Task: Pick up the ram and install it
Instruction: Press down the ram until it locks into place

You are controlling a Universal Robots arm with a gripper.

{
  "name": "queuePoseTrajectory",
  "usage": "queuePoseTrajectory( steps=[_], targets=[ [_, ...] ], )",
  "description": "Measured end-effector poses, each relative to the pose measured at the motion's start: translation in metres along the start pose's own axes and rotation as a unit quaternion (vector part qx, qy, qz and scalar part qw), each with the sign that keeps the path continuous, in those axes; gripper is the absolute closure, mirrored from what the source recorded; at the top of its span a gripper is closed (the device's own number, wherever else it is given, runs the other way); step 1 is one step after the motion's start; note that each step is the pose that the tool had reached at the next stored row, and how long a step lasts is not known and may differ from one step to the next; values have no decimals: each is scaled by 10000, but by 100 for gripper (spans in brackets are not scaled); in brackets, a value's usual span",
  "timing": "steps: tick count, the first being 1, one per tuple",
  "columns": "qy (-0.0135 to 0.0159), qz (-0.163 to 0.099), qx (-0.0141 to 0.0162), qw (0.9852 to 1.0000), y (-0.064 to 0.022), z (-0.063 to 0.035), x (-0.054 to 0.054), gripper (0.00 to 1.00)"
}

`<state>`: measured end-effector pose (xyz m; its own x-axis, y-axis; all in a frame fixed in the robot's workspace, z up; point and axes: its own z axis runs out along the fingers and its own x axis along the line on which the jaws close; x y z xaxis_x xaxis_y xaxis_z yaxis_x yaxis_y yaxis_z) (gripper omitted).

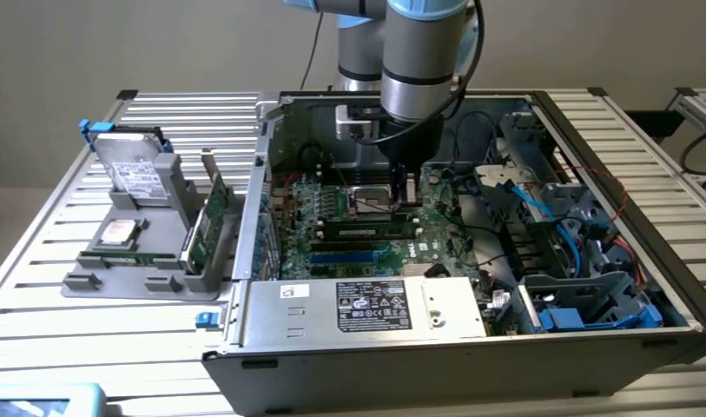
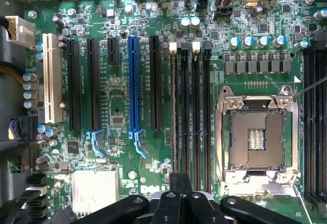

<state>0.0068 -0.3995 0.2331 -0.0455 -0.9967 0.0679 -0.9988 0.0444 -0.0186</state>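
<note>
The gripper (image 1: 408, 184) hovers clenched and empty over the motherboard's (image 2: 122, 106) memory slots (image 2: 190, 106), where the ram (image 1: 368, 232) sits seated near the board's middle, so the arm must stay square overhead.

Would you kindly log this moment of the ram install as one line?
gripper: shut, over memory slots beside CPU socket | location: inside open case | held item: none

bright even lighting, soft shadows inside the case (image 1: 538, 347), mild blur
</note>
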Motion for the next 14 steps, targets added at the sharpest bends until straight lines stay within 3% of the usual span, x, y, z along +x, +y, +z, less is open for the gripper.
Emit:
queuePoseTrajectory(
  steps=[6, 14],
  targets=[
    [37, 18, 2, 10000, 1, 13, -4, 89],
    [39, 15, 4, 10000, 1, 20, -9, 89]
  ],
)
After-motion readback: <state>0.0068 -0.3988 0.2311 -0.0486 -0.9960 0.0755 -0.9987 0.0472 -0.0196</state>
